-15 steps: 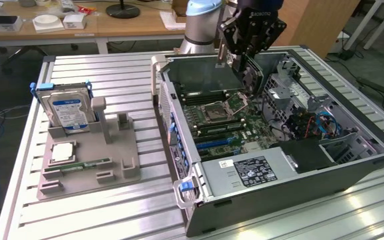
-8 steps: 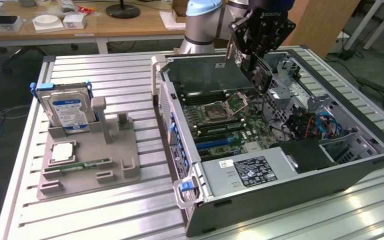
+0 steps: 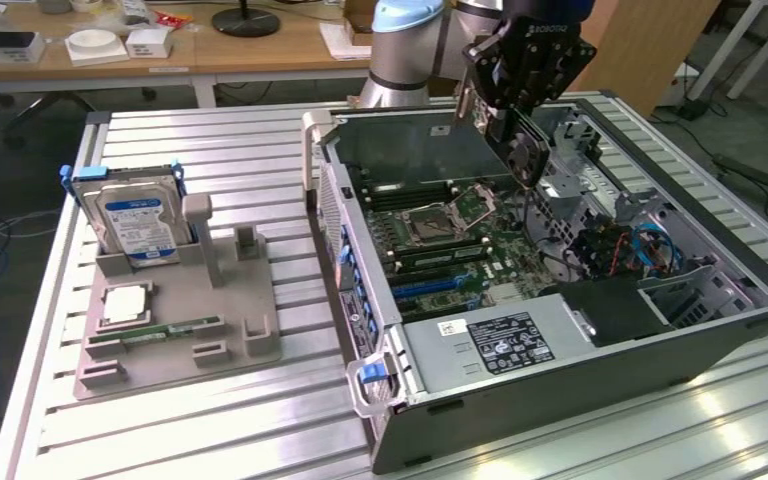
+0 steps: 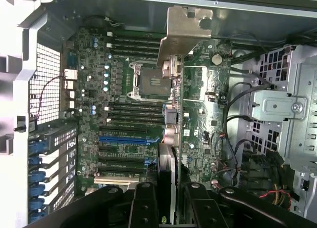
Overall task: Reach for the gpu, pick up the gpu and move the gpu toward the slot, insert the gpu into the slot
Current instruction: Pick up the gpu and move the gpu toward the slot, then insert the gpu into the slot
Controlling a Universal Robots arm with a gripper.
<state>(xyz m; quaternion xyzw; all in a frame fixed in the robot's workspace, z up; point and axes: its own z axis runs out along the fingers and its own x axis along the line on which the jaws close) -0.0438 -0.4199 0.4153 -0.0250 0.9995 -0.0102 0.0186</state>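
Note:
My gripper (image 3: 508,120) is shut on the gpu (image 3: 528,155) and holds it in the air over the open computer case (image 3: 704,340). The card hangs on edge, its black fan cooler facing the exterior view's left. In the wrist view the gpu (image 4: 171,139) runs edge-on away from my gripper (image 4: 170,208), and its silver end bracket (image 4: 184,32) is at the far end. The black fingers (image 4: 143,203) clamp the card from both sides. The blue slot (image 4: 126,139) lies on the motherboard beside and below the card; it also shows as the blue slot (image 3: 431,285) in the exterior view.
A grey fixture (image 3: 171,340) on the table at the exterior view's left holds a hard drive with a blue label (image 3: 137,215), a memory stick (image 3: 157,330) and a processor (image 3: 124,303). Inside the case are the CPU socket (image 4: 148,82), a power supply (image 3: 504,340), a drive cage (image 4: 287,109) and loose cables (image 3: 624,250).

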